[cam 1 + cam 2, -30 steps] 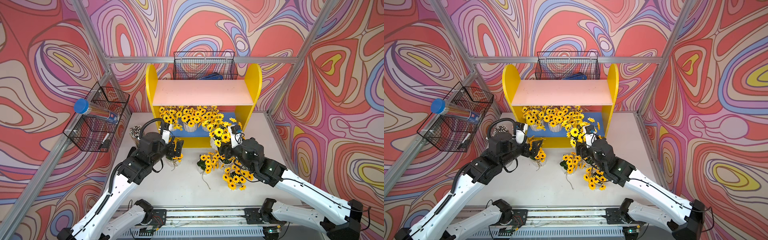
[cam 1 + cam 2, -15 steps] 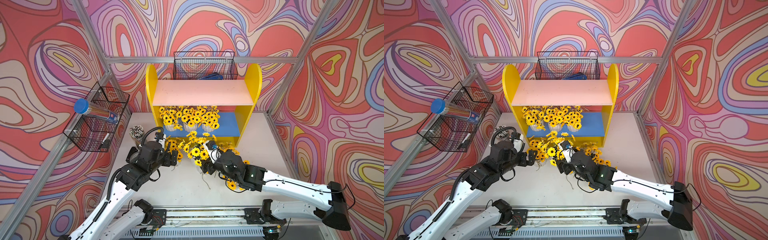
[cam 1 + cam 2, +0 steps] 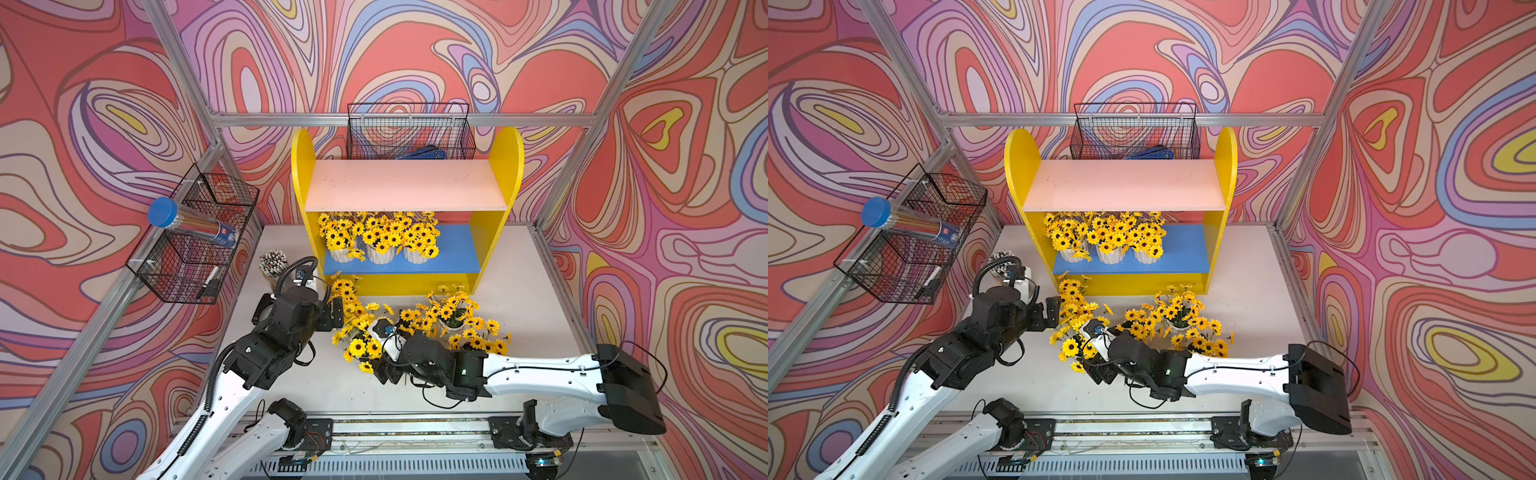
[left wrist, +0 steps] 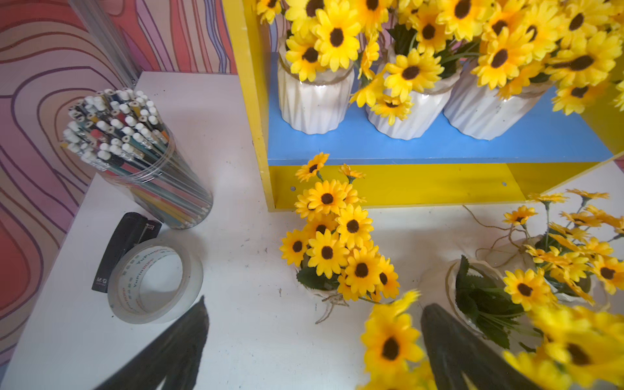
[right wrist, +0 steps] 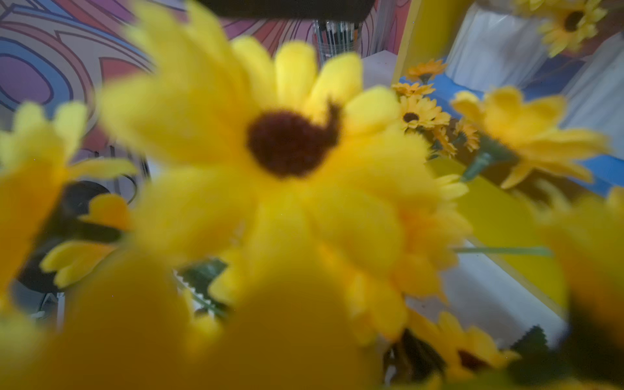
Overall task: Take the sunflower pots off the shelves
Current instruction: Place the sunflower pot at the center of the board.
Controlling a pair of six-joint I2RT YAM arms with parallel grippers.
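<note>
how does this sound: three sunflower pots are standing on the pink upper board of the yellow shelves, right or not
Not right. The three sunflower pots stand on the blue lower board of the yellow shelves, not on the pink upper board. Both top views show it.

I see the pink board (image 3: 405, 185) of the shelves (image 3: 505, 166) bare, though a wire basket (image 3: 409, 133) hangs just behind it. On the blue board (image 3: 453, 249), three pots (image 3: 380, 253) crowd the left, and its right end is free. In front, more pots (image 3: 451, 316) clutter the middle of the table (image 3: 536, 299), and the right gripper (image 3: 384, 374) grips a pot (image 3: 360, 348) near centre. A pencil cup (image 3: 273, 264), tape (image 4: 155, 280) and stapler (image 4: 123, 243) block the far left corner. I have open table along the right side.
</note>
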